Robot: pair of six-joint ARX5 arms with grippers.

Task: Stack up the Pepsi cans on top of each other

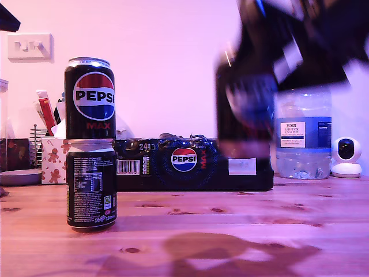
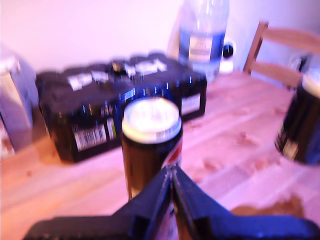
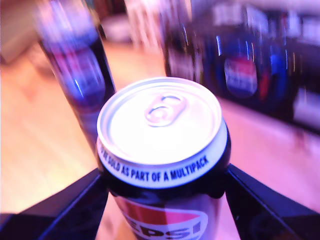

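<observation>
Two Pepsi cans stand stacked on the wooden table, at about nine o'clock in the exterior view. The lower can shows its white small print. The upper can sits upright on the lower can's rim with its globe logo facing the camera.

The third can is off the table, in the air at about two o'clock in the exterior view, well apart from the stack. My second gripper is clenched on it, one dark finger pressed to each side just under the silver rim. That arm and the can are smeared with blur in the exterior view.

My first gripper has its fingers pressed together with nothing between them. It points at the stack, whose silver top lies just beyond the tips — I cannot tell whether they touch it.

Behind the stack lies the long black multipack. The water bottle stands at three o'clock in the exterior view, with a small white camera beside it.
</observation>
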